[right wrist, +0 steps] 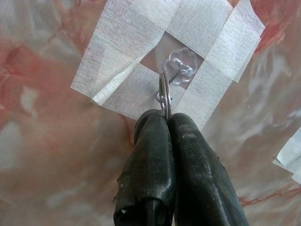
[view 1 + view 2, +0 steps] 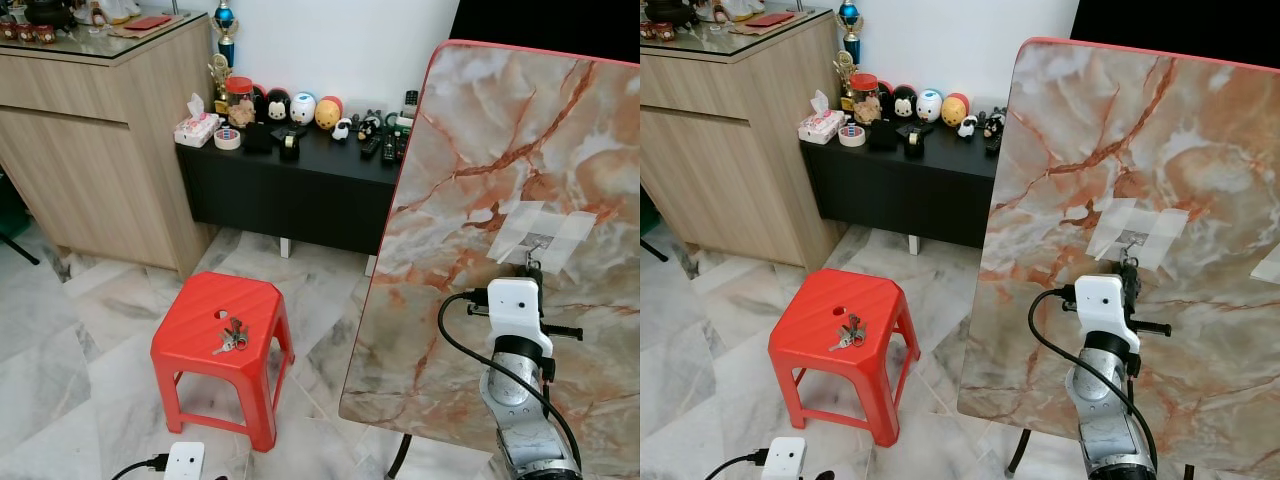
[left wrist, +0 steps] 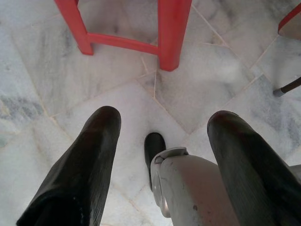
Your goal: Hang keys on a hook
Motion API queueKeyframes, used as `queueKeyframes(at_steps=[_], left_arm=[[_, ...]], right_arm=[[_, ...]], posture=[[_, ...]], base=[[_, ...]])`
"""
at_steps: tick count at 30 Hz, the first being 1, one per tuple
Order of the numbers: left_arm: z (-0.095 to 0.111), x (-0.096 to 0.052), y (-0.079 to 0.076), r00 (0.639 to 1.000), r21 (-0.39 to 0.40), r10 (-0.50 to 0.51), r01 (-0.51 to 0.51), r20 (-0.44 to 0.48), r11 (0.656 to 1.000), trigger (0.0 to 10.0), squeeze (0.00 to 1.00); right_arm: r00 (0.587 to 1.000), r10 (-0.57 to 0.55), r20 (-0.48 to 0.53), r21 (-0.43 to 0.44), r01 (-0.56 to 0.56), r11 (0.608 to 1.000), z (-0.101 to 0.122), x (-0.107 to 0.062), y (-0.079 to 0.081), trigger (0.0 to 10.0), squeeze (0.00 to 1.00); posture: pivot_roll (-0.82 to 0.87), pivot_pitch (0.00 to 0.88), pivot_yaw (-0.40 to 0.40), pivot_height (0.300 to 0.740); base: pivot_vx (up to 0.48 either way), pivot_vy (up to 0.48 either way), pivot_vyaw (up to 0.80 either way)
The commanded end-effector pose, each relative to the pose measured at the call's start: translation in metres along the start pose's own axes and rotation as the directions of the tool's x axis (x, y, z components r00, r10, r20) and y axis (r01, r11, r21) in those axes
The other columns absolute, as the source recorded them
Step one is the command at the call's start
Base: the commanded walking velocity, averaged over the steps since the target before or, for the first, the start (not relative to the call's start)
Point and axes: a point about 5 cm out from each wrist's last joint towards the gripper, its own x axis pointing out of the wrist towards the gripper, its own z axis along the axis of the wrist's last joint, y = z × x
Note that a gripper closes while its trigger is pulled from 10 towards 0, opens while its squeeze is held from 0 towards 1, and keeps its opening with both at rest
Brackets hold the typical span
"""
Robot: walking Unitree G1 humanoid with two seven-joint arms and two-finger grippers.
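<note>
Jaws pinch a key ring (image 1: 164, 92) at the taped hook (image 1: 178, 67); keys (image 2: 231, 337) lie on a stool (image 2: 190, 330).

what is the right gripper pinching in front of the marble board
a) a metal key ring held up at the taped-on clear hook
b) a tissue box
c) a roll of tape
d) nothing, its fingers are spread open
a: in the right wrist view the right gripper has its fingers pressed together on a thin metal key ring, which reaches up to the clear hook fixed to the marble board with white tape.
</note>
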Motion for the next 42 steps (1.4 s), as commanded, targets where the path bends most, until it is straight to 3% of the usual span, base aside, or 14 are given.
queueKeyframes(at_steps=[1,12,13,14,15,29,32,33,34,37,42], left_arm=[[-0.002,0.0,-0.002,1.0,0.016,-0.006,0.007,-0.008,1.0,10.0,0.0],[-0.002,-0.001,-0.002,1.0,0.017,-0.006,0.006,-0.008,1.0,10.0,0.0],[-0.002,0.0,-0.002,1.0,0.016,-0.006,0.006,-0.007,1.0,10.0,0.0],[-0.002,0.0,-0.003,1.0,0.016,-0.007,0.007,-0.007,1.0,10.0,0.0],[-0.002,0.0,-0.003,1.0,0.015,-0.007,0.007,-0.006,1.0,10.0,0.0],[-0.003,-0.001,-0.002,1.0,0.02,-0.009,0.01,-0.008,1.0,10.0,0.0],[-0.003,-0.001,-0.002,1.0,0.021,-0.009,0.009,-0.007,1.0,10.0,0.0],[-0.003,-0.001,-0.002,1.0,0.021,-0.009,0.009,-0.007,1.0,10.0,0.0],[-0.003,-0.001,-0.002,1.0,0.021,-0.009,0.009,-0.007,1.0,10.0,0.0],[-0.003,-0.001,-0.002,1.0,0.02,-0.01,0.01,-0.007,1.0,10.0,0.0],[-0.004,-0.001,-0.002,1.0,0.022,-0.01,0.011,-0.009,1.0,10.0,0.0]], right_arm=[[1.0,-0.008,0.016,-0.013,0.008,1.0,0.002,0.004,-0.003,10.0,0.0],[1.0,0.003,0.004,-0.06,-0.003,0.998,-0.003,0.001,-0.004,10.0,0.0],[1.0,0.007,-0.001,-0.059,-0.007,0.998,-0.003,0.001,-0.004,10.0,0.06],[1.0,0.008,-0.003,-0.061,-0.008,0.998,-0.004,0.001,-0.004,10.0,0.93],[1.0,0.009,-0.004,-0.06,-0.01,0.998,-0.004,0.001,-0.004,10.0,1.0],[0.998,0.056,-0.001,-0.048,-0.056,0.997,-0.005,-0.003,-0.001,10.0,1.0],[0.996,0.091,0.006,-0.002,-0.091,0.996,-0.004,-0.004,0.002,10.0,1.0],[0.994,0.11,0.012,0.029,-0.11,0.993,-0.002,-0.005,0.005,10.0,0.3],[0.992,0.123,0.017,0.05,-0.124,0.991,-0.001,-0.005,0.006,10.0,0.0],[0.98,0.177,0.085,0.166,-0.19,0.968,0.009,-0.012,0.008,10.0,0.0],[0.969,0.22,0.115,0.177,-0.238,0.955,0.01,-0.024,0.008,10.0,0.0]], posture=[[0.02,0.008,-0.103,0.729],[0.02,0.01,-0.105,0.729],[0.02,0.01,-0.105,0.729],[0.02,0.01,-0.106,0.729],[0.02,0.01,-0.106,0.729],[0.02,0.007,-0.105,0.729],[0.02,0.007,-0.105,0.729],[0.02,0.007,-0.105,0.729],[0.02,0.007,-0.105,0.729],[0.02,0.007,-0.105,0.729],[0.01,0.01,-0.104,0.729]], base=[[0.0,0.0,0.0],[0.0,0.0,0.0],[0.0,0.0,0.0],[0.0,0.0,0.0],[0.0,0.0,0.0],[0.0,0.0,0.0],[0.0,0.0,0.0],[0.0,0.0,0.0],[0.0,0.0,0.0],[0.0,0.0,0.0],[0.0,0.0,0.0]])
